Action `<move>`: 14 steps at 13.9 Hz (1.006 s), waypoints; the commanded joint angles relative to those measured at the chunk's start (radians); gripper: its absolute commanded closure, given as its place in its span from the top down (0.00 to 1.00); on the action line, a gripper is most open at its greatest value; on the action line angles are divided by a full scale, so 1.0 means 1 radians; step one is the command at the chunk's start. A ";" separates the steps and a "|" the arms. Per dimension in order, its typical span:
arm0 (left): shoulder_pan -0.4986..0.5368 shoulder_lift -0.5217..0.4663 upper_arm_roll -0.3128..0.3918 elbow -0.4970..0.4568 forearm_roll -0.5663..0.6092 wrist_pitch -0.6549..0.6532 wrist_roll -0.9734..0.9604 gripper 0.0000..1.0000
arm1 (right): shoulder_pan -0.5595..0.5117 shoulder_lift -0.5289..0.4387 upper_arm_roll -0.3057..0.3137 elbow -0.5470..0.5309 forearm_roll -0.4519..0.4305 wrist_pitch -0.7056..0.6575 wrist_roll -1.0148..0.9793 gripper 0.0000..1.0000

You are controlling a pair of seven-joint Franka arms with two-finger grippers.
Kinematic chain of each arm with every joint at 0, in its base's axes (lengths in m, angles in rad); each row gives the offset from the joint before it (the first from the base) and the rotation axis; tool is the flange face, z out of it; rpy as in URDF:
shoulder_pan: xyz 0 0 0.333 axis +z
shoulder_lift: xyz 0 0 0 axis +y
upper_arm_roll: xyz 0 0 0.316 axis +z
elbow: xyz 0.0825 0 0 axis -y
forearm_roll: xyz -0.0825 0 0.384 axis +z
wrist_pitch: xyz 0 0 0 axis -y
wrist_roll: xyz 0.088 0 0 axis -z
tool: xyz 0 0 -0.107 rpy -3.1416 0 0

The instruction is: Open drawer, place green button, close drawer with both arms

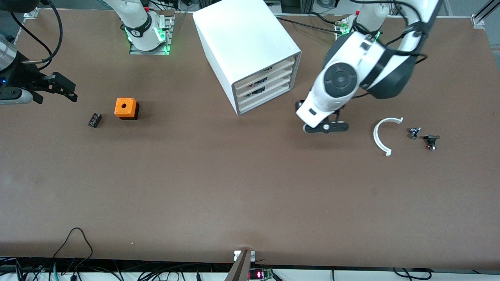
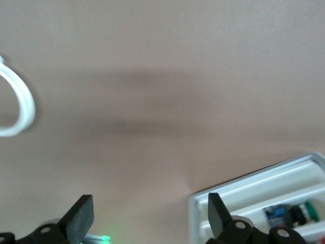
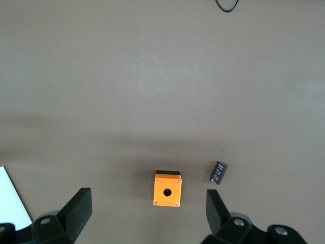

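The white cabinet (image 1: pixel 242 43) stands at the middle back with all four cream fronts shut. The drawer (image 1: pixel 266 100) is the lowest one. My left gripper (image 1: pixel 326 127) is open and empty, high over the table beside the cabinet's front, toward the left arm's end. In the left wrist view its gripper (image 2: pixel 148 203) is spread wide beside the cabinet's corner (image 2: pixel 254 185). There a green-capped, dark-bodied button (image 2: pixel 303 213) shows through a gap low in the front; I cannot tell which drawer holds it. My right gripper (image 1: pixel 64 89) waits open at the right arm's end, and the right wrist view (image 3: pixel 147 198) shows it empty.
An orange cube with a hole (image 1: pixel 125 108) and a small black part (image 1: pixel 94 120) lie near the right gripper; both show in the right wrist view (image 3: pixel 167 189) (image 3: pixel 219 172). A white curved piece (image 1: pixel 382 134) and two small dark parts (image 1: pixel 414 132) (image 1: pixel 431 141) lie toward the left arm's end.
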 commanded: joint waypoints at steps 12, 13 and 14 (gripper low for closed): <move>0.072 -0.366 0.398 -0.165 -0.085 0.148 0.566 1.00 | -0.014 0.011 0.012 0.056 -0.007 -0.030 -0.004 1.00; 0.070 -0.366 0.421 -0.166 -0.086 0.136 0.555 1.00 | -0.014 0.011 0.012 0.056 -0.007 -0.030 -0.004 1.00; 0.072 -0.361 0.421 -0.160 -0.086 0.115 0.537 1.00 | -0.014 0.012 0.012 0.054 -0.007 -0.030 -0.003 1.00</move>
